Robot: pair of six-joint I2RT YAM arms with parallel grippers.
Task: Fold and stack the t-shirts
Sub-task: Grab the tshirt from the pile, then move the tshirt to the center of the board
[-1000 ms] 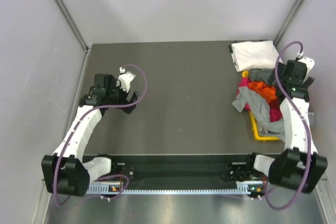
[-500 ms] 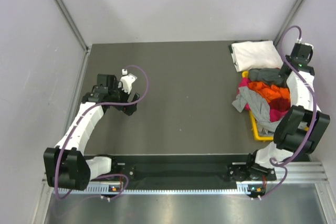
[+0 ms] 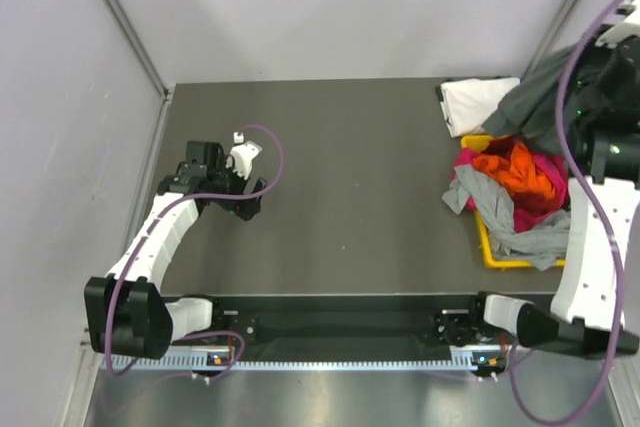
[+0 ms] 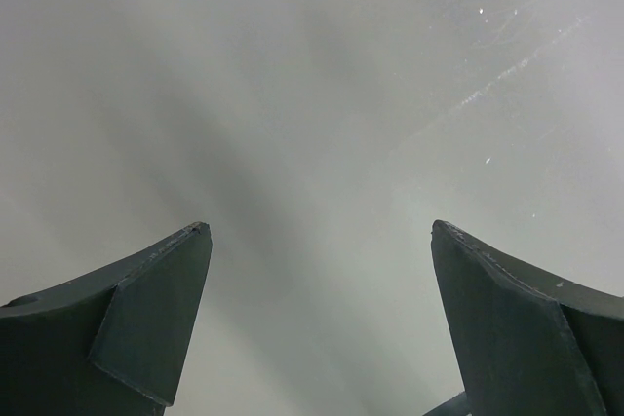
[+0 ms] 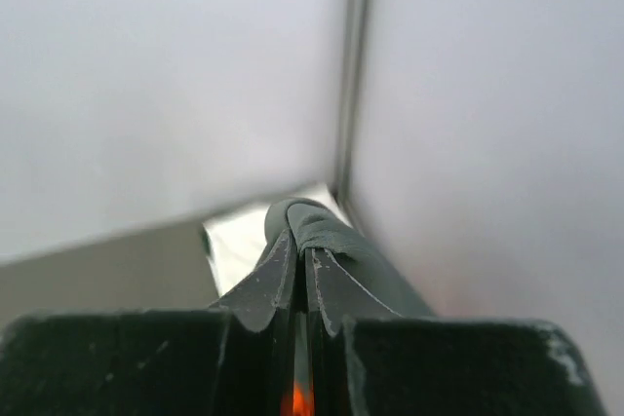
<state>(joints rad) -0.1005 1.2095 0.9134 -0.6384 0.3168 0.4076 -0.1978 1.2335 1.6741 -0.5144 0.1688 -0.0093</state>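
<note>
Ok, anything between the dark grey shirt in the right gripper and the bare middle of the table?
Yes, the folded white t-shirt and the left edge of the filled yellow bin. The dark grey t-shirt hangs from the shut right gripper over the white t-shirt and yellow bin; the table left of them shows nothing on it, and the open left gripper sits far to the left.

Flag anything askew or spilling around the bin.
The yellow bin is overfull: a light grey t-shirt spills over its left rim onto the table, with an orange t-shirt and a pink t-shirt heaped beside it. The dark grey t-shirt hangs from the right fingers, overlapping the folded white t-shirt in top view. No damage visible.
</note>
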